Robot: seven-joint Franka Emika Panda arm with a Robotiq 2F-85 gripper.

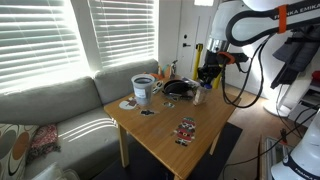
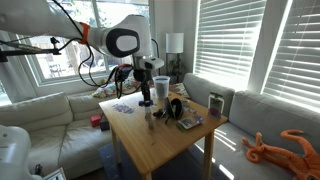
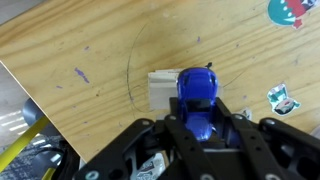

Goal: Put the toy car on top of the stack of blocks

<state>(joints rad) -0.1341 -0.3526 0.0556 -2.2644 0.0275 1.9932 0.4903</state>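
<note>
In the wrist view the gripper (image 3: 198, 125) is closed on the blue toy car (image 3: 198, 92), which sits between its fingers. The car is over the right edge of the pale stack of blocks (image 3: 162, 90) on the wooden table (image 3: 70, 50). Whether the car touches the blocks is unclear.

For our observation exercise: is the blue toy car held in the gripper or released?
Held: the wrist view shows the toy car clamped in the gripper, over the stack of blocks. Whether it touches them: cannot tell.
</note>
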